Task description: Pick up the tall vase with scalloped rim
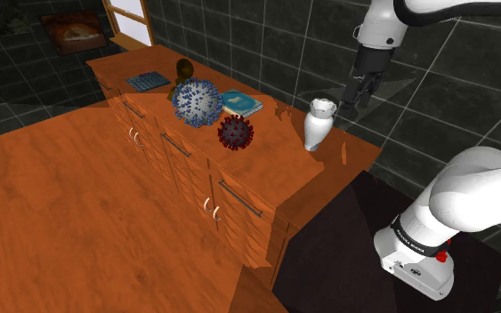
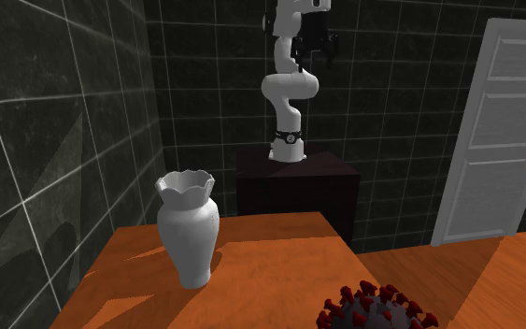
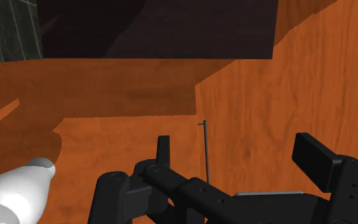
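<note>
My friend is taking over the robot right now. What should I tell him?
The gripper is open and empty, in the air above and to the shoulder view's right of the white vase.
The white vase stands upright on the wooden cabinet top, near the end by the stand, apart from the fingers.
Done: no grasp yet.
Left: move to the white vase, close on it, lift.

Dim, crisp render.
The white scalloped vase [image 2: 188, 234] throws a sharp shadow on the orange wooden countertop [image 2: 270, 248]; pale streaks cross the dark tiled wall [image 2: 46, 112].
</note>
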{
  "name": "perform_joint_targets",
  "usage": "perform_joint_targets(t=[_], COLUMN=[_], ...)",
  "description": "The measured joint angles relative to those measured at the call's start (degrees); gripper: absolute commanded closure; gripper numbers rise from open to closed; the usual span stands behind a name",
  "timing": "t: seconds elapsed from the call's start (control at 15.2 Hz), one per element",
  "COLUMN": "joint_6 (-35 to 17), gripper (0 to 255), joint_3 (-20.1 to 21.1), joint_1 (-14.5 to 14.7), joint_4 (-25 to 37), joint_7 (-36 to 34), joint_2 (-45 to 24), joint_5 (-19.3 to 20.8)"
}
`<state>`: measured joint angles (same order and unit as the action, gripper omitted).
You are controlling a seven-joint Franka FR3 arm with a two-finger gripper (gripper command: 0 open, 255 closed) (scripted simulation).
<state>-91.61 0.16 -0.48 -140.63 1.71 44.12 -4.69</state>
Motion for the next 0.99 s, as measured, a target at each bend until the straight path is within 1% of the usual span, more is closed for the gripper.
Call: perform_joint_targets(t=[0.13,0.4,0.66,0.99], joint_6=[-0.8,-6.5,-12.8,-20.5], gripper=[0,0,0,0], joint_3=[-0.1,-0.7,-1.5,-2.6], joint_1=[-0.2,-1.5,-3.1,-5.2], joint_4=[0.0,-1.1,-1.0,1.9], joint_7=[0.2,1.2,2.0,2.5], joint_2=[-0.8,-5.5,-11.8,-22.0], joint_5=[0.4,3.0,6.1,9.9])
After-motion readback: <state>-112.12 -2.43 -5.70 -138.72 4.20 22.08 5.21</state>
